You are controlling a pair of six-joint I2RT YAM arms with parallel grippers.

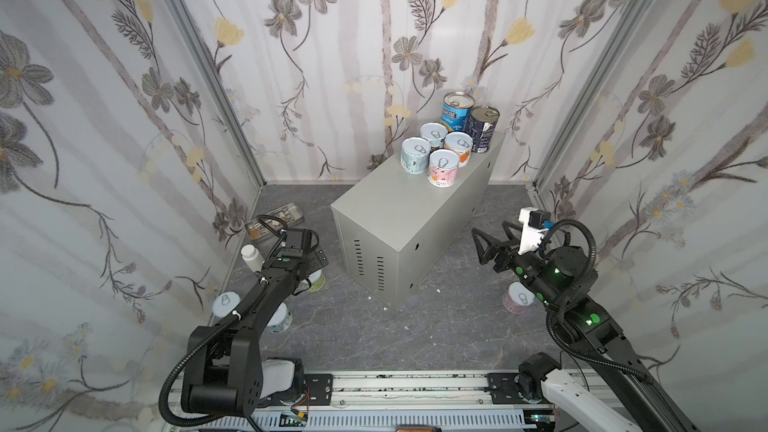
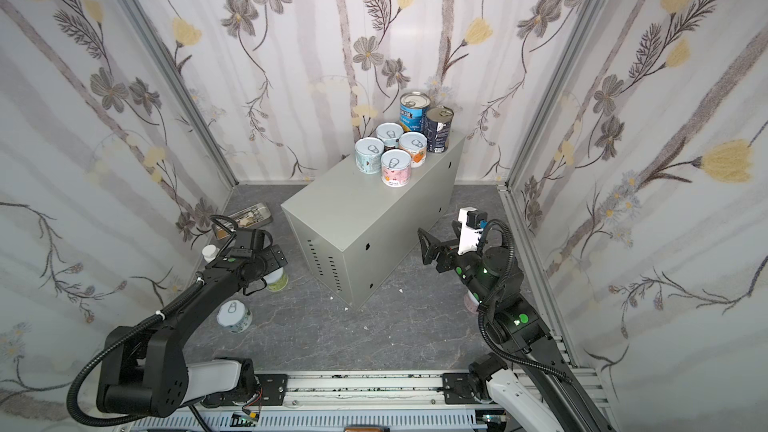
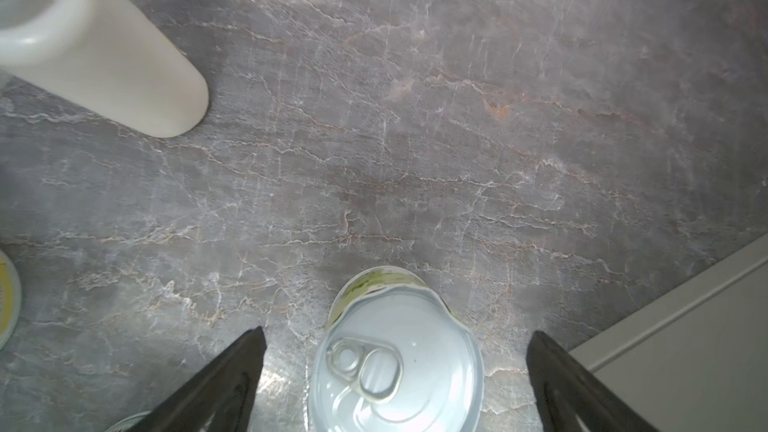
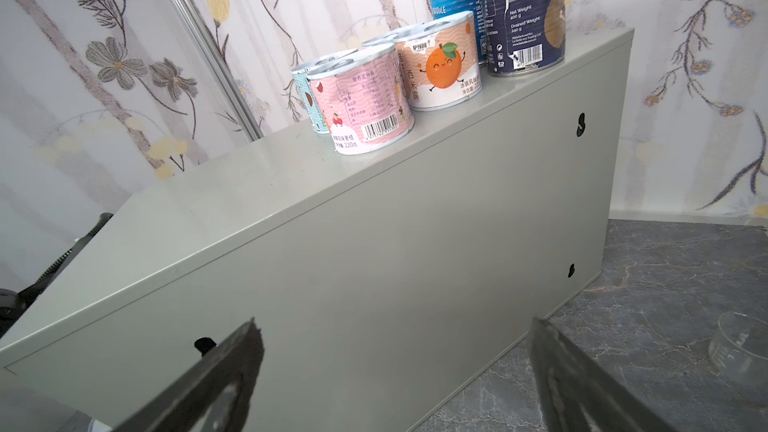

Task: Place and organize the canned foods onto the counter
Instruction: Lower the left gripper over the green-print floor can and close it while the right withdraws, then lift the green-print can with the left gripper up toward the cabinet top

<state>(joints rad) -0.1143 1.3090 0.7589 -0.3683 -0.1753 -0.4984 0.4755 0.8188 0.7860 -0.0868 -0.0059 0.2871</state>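
— Six cans stand on the counter [image 1: 399,218], bunched at its far end. The blue Progresso tin [image 1: 455,114] and the navy tin [image 1: 482,130] are at the far edge, with four short cans [image 1: 442,168] packed just in front of them.
— And the other four?
— Down on the desk [image 1: 415,326]. A green can [image 3: 395,371] sits near the counter's vented end. The left gripper [image 3: 397,331] is over it, fingers spread wide, a clear gap on each side.
— The rest?
— Two pale cans [image 1: 224,303] stand by the desk's left edge, one partly under the arm. A pink can [image 1: 515,301] is near the right edge, half hidden by the right arm.
— The right gripper?
— The right gripper [image 4: 394,321] hangs empty, jaws apart, facing the counter's long side.
— Anything else?
— A white bottle [image 1: 250,255] and a metal tray [image 1: 274,222] sit towards the far-left corner.
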